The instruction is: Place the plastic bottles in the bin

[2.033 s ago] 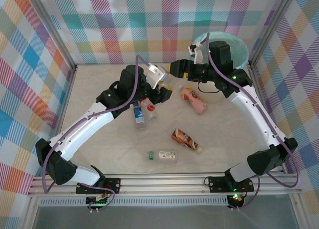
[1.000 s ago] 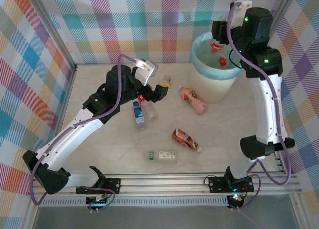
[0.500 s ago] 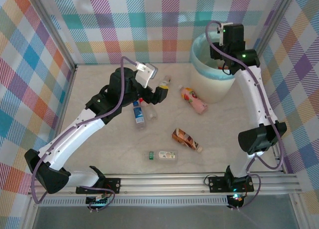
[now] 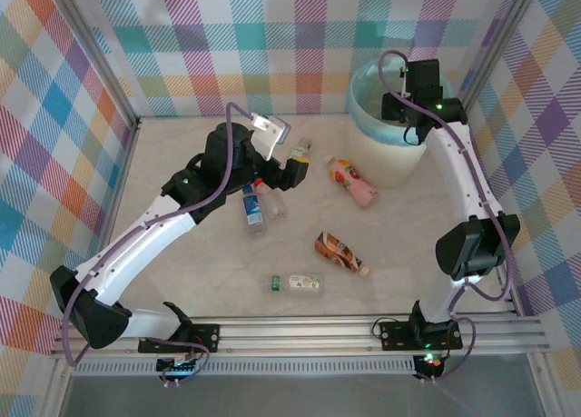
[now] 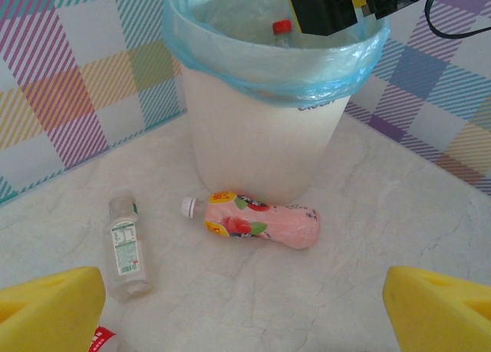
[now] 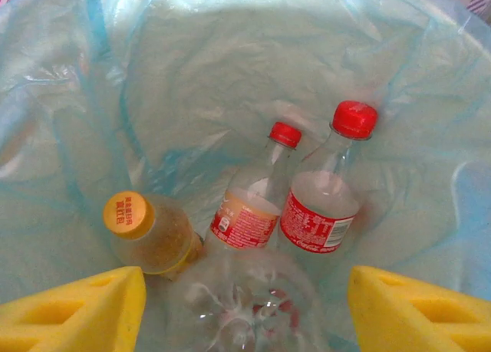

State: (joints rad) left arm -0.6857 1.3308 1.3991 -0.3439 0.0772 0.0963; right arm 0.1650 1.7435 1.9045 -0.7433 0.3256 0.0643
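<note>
R. claw is held over the bin, pads spread wide, nothing gripped. Directly beneath, btwn the pads but untouched by them, 1 clear bottle is seen inside the mint-green liner. Past it 3 more are leaned together at the bottom: 2 red-label bottles w/ red caps, side by side and touching, and 1 orange-cap bottle w/ amber contents just beside them. Thus 4 bottles are counted in the bin.

L. claw is held high over the surface, its 2 yellow pads likewise set wide apart and empty. A red cap is seen at the inner edge of one pad; in the top view it belongs to a red-cap bottle lying against a blue-label bottle, both under the L. arm's wrist. Ahead of the claw, 1 white-cap bottle w/ a green label is laid flat, and 1 pink bottle is laid on its side just beside the bin's foot. Further toward the arm bases, well apart from these, 1 brown bottle and 1 green-cap bottle are laid flat. Thus 6 bottles are counted on the surface.
</note>
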